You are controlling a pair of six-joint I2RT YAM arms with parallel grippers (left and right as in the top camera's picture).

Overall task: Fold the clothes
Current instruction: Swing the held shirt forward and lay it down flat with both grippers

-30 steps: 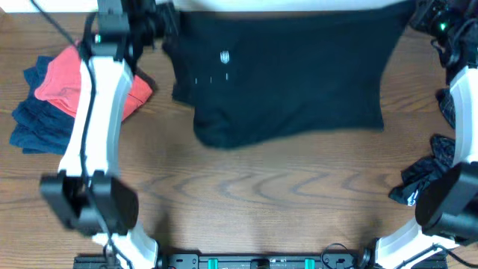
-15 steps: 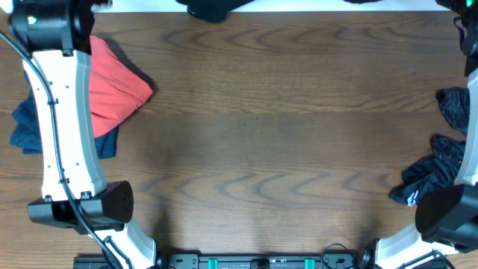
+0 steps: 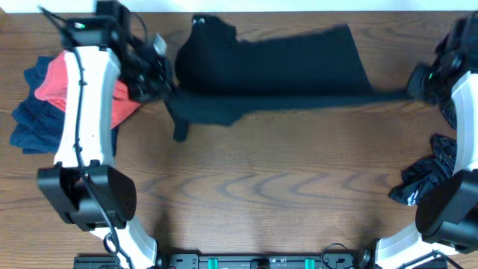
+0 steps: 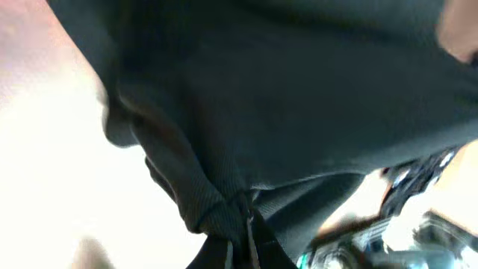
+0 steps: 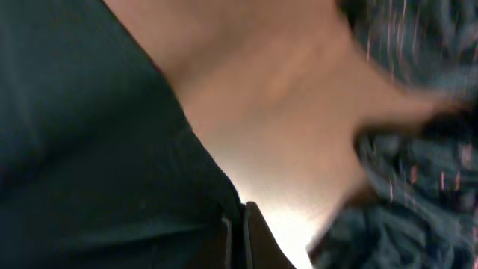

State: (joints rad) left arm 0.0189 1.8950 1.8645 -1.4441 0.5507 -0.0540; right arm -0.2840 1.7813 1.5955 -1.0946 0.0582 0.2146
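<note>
Hanging taut between them, black garment (image 3: 284,67) clamped in left fingers (image 4: 263,252) and right fingers (image 5: 261,243).

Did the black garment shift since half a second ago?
Yes. The black garment has come back from the table's far edge toward the near side, level with the red cloth, stretched between left gripper and right gripper.

No legible text anywhere
</note>
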